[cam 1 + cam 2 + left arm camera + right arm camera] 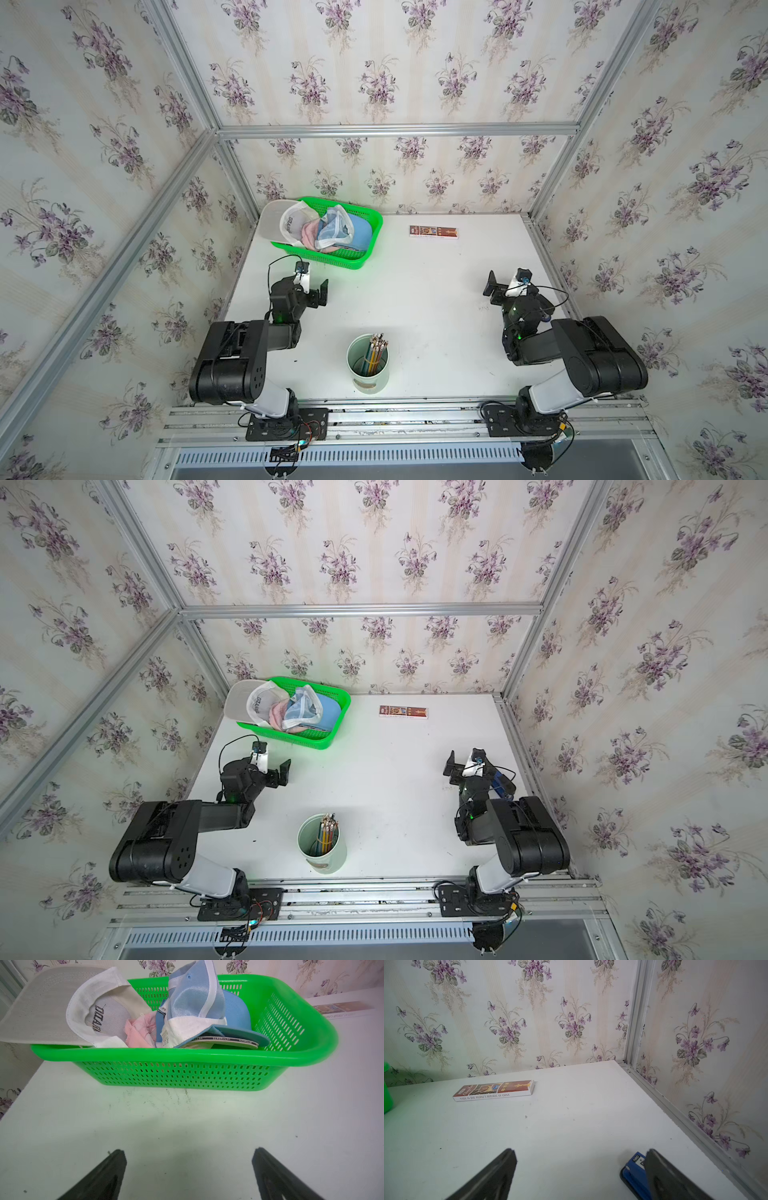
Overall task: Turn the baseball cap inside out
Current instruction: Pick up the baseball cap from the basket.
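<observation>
- Baseball caps [320, 230] sit toward the far left of the counter [415, 316], piled in a basket; looking from the near edge first, a pale green cup [370, 382] stands upright near the front rail, between the two arms, with a bunch of pencils [376, 345] in it.
- Further in on the left, the left end effector [318, 293] has its jaws spread wide with nothing between them. It points at the basket, near its front wall but clear of it, as the left wrist view [189, 1152] shows.
- On the right, at about the same depth, the right end effector [492, 289] is likewise wide open and holds nothing. A blue plastic tool [633, 1169] lies on the counter just beside one finger; I cannot tell what kind it is.
- Beyond the left arm, the green slotted basket [332, 257] holds three caps.
- A white cap [104, 1016] lies at its left end, its brim sticking out over the rim.
- A pink cap [139, 1030] is bunched in the middle.
- A light blue cap [193, 1001] on the right shows shiny lining and white seam tape outward.
- Farthest back, near the wall, a flat printed box [433, 232] lies well apart from the basket.
</observation>
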`<move>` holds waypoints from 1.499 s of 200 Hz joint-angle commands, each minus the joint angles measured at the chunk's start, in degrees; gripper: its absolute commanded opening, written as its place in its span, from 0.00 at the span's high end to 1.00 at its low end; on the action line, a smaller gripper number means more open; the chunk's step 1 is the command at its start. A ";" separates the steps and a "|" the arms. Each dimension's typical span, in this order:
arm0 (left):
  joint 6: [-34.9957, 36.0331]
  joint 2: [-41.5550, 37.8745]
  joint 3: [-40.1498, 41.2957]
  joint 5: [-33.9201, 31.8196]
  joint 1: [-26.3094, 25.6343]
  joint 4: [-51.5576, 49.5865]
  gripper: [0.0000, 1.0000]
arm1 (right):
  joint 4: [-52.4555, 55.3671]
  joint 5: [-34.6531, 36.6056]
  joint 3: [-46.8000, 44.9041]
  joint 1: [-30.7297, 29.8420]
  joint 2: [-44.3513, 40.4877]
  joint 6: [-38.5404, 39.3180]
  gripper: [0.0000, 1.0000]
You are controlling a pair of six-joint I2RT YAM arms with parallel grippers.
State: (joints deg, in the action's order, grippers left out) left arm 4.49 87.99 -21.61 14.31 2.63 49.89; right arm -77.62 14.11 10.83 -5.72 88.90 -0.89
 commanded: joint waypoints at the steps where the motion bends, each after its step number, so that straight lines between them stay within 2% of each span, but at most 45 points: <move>1: 0.34 0.00 0.12 0.11 0.00 2.10 0.01 | -0.60 0.48 0.25 -0.07 -0.09 0.31 0.00; 70: 0.41 0.00 -0.01 0.04 0.00 2.06 0.01 | -0.60 0.53 0.30 -0.08 -0.15 0.35 0.00; 87: -0.86 0.15 -0.52 -3.15 0.00 0.95 0.01 | -0.59 0.48 0.29 -0.08 -0.16 0.36 0.00; 115: -0.97 0.08 -0.69 -3.56 -0.08 0.75 0.01 | 0.13 0.27 0.74 0.04 -0.02 0.12 0.00; 134: -1.02 0.20 -1.07 -3.75 -0.08 0.21 0.01 | 1.99 -6.55 1.87 2.49 -0.62 -0.41 0.00; 145: -1.36 0.15 -1.09 -5.47 -0.30 0.04 0.01 | 10.52 -12.18 4.84 3.35 -2.21 0.44 0.00; 152: -2.51 -0.72 -0.98 -8.54 -0.42 0.24 0.01 | 14.43 -11.18 7.30 3.60 -3.55 -0.25 0.00; 156: -3.67 -2.00 -1.37 -10.95 -0.35 -1.82 0.01 | 20.97 -10.39 10.12 3.67 -4.63 -0.76 0.00; 170: -6.29 -9.77 -8.32 -17.50 -0.25 -20.17 0.01 | 37.08 -11.02 18.87 3.70 -6.64 -1.14 0.00; 178: -5.85 -13.27 -13.00 -18.41 -0.37 -30.44 0.01 | 40.79 -11.29 20.77 3.33 -8.20 -1.61 0.00; 196: -8.12 -18.51 -18.68 -24.58 -0.70 -39.21 0.01 | 44.80 -10.02 21.53 1.07 -13.36 -2.01 0.00; 213: -10.31 -20.89 -26.35 -23.14 -0.70 -50.61 0.01 | 52.07 -8.56 24.38 -2.05 -16.91 -2.55 0.00; 226: -12.49 -18.31 -33.04 -19.96 -0.59 -57.33 0.01 | 57.49 -7.33 27.04 -4.35 -17.71 -3.84 0.00; 248: -17.56 -7.74 -46.18 -12.36 -0.70 -69.44 0.01 | 68.08 -6.65 33.46 -8.02 -15.45 -6.82 0.00; 270: -18.95 1.27 -50.15 -7.09 -1.20 -66.26 0.00 | 73.00 -5.41 37.64 -13.25 -13.06 -8.03 0.00; 300: -18.02 9.80 -54.66 -6.46 -2.67 -64.75 0.05 | 75.67 -6.26 41.59 -18.49 -10.59 -10.19 0.00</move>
State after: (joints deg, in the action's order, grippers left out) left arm -12.58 93.38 -72.97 4.82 0.82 -13.34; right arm -7.86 7.55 49.93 -21.56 76.86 -7.92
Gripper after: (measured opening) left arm 0.952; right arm 0.998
